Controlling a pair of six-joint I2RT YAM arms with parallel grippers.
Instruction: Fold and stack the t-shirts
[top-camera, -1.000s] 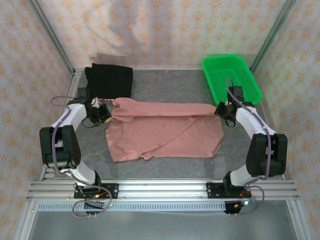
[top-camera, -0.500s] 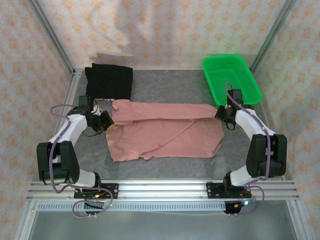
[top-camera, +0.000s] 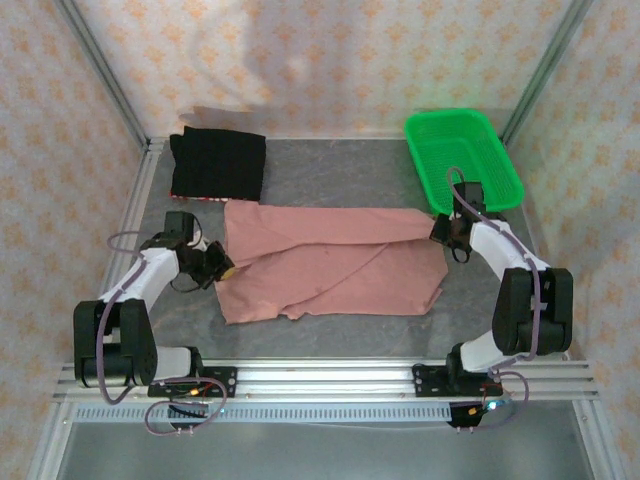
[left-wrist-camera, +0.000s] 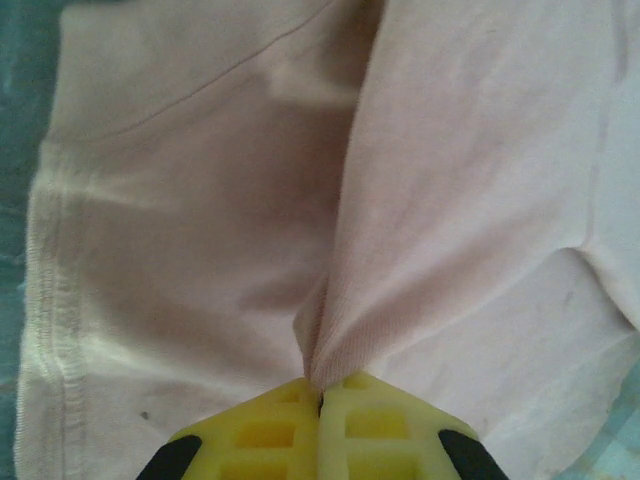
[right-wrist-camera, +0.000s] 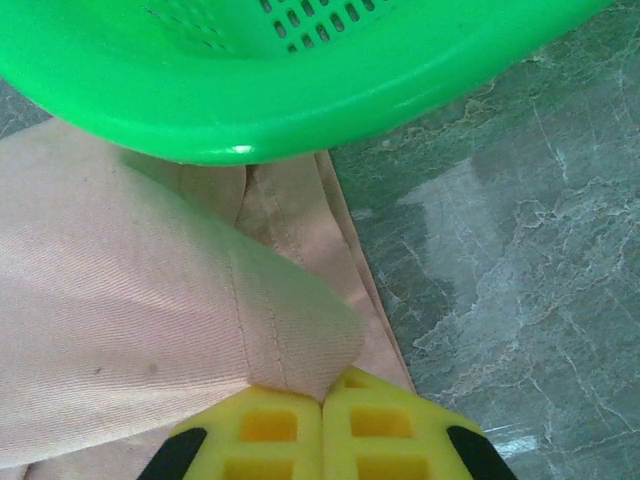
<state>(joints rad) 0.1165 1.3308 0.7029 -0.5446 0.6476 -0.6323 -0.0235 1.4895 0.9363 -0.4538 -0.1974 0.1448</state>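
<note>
At the near edge of the table (top-camera: 330, 170) we list first an aluminium rail (top-camera: 320, 378) carrying both arm bases.

Item, pink t-shirt (top-camera: 330, 265): it lies mid-table, spread wide and partly folded, with a long band of cloth doubled along its far side. A diagonal flap crosses the front layer.

Item, left gripper (top-camera: 222, 268): we find it at the shirt's left edge. On the left wrist view its yellow fingers (left-wrist-camera: 260, 430) meet completely, the gripper (left-wrist-camera: 320, 395) pinching a raised ridge of the pink t-shirt (left-wrist-camera: 200, 200) beside a stitched hem.

Item, right gripper (top-camera: 440, 225): it sits at the shirt's far right corner. On the right wrist view the gripper (right-wrist-camera: 322, 400) is likewise closed tight, clamping a folded, seamed corner of the pink t-shirt (right-wrist-camera: 120, 330) above the grey marbled table (right-wrist-camera: 500, 250).

Item, green basket (top-camera: 462, 155): far right, mesh-walled; on the right wrist view its rim (right-wrist-camera: 250, 80) overhangs the shirt's edge.

Item, black t-shirt (top-camera: 218, 165): far left corner, folded square, thin red edge on its near side, just beside the pink one; we cannot tell whether they touch.
</note>
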